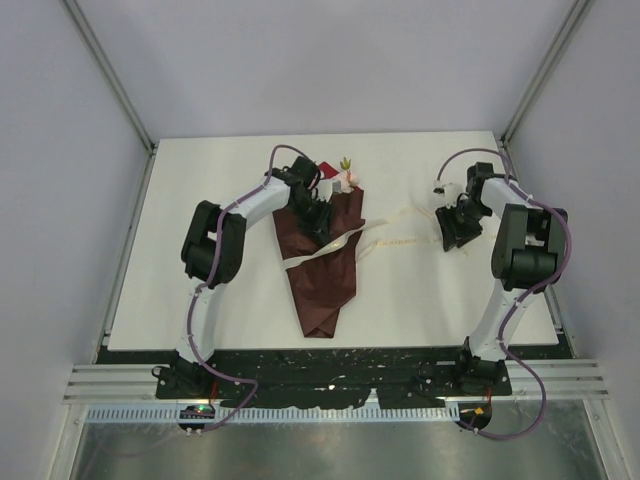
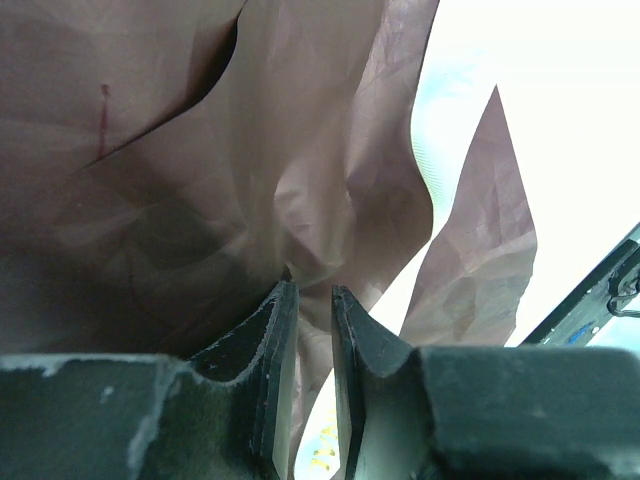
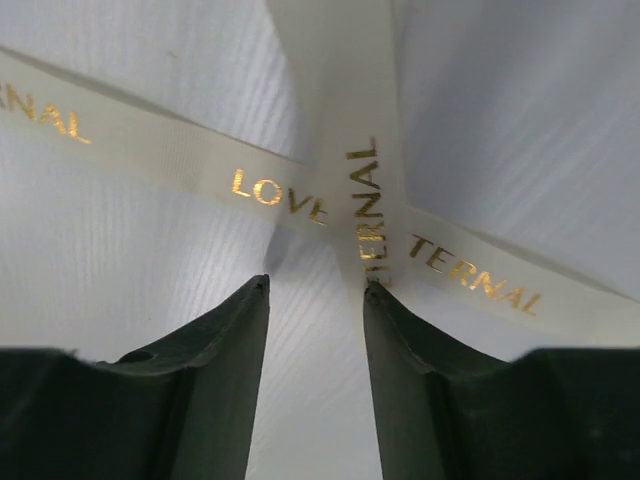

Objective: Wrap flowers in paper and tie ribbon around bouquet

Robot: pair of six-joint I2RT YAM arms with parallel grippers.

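left claw [image 2: 312,288] narrow, open over maroon paper [image 2: 200,180] | right claw [image 3: 315,282] jaws apart, nothing between, just over crossed cream ribbon [image 3: 270,190] lettered LOVE ETERNAL in gold | bouquet [image 1: 322,285] lies mid-counter [image 1: 200,190], pink flowers [image 1: 345,180] at far end; ribbon crosses its middle, trails right

Your top view is evenly bright with soft shadows on the white table [image 1: 180,290], the left wrist view blows out white beyond the dim, clearly creased paper [image 2: 200,200], and gold lettering on the ribbon [image 3: 150,150] glints fairly sharp.
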